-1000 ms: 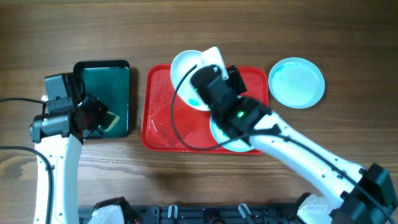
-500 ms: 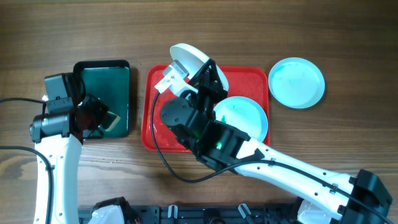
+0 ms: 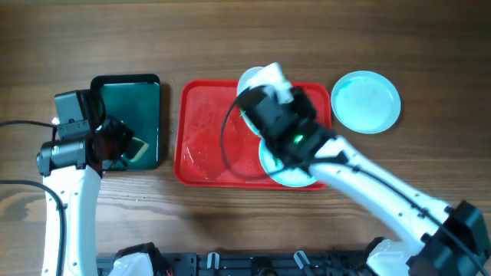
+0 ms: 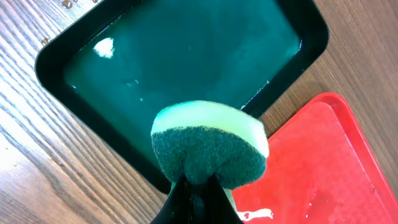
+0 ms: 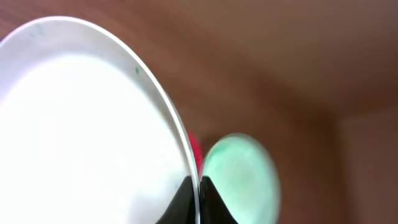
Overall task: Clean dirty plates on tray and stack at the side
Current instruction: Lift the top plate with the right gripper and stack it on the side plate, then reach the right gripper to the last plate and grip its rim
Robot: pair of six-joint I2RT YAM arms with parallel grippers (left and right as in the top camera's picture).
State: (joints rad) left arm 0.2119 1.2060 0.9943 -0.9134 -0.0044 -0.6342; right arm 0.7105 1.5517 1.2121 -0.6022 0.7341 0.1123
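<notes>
The red tray point(image 3: 205, 146) lies mid-table. My right gripper point(image 3: 267, 93) is shut on the rim of the white plate point(image 3: 253, 78) and holds it tilted above the tray's far edge. In the right wrist view the jaws point(image 5: 199, 190) pinch the plate's edge point(image 5: 81, 124), with small green specks near the rim. One turquoise plate point(image 3: 285, 175) lies on the tray, mostly under the right arm. The other turquoise plate point(image 3: 368, 101) sits on the table to the right and also shows in the right wrist view point(image 5: 239, 174). My left gripper point(image 4: 198, 186) is shut on a green sponge point(image 4: 210, 146).
A dark green, black-rimmed tray point(image 3: 126, 100) holding water sits left of the red tray; it also shows in the left wrist view point(image 4: 186, 56). The left gripper point(image 3: 132, 147) hovers over its near right corner. The red tray's surface is wet.
The right arm has moved the white plate a little to the right, to about the middle of the tray's far edge. The left arm and sponge have not moved.
</notes>
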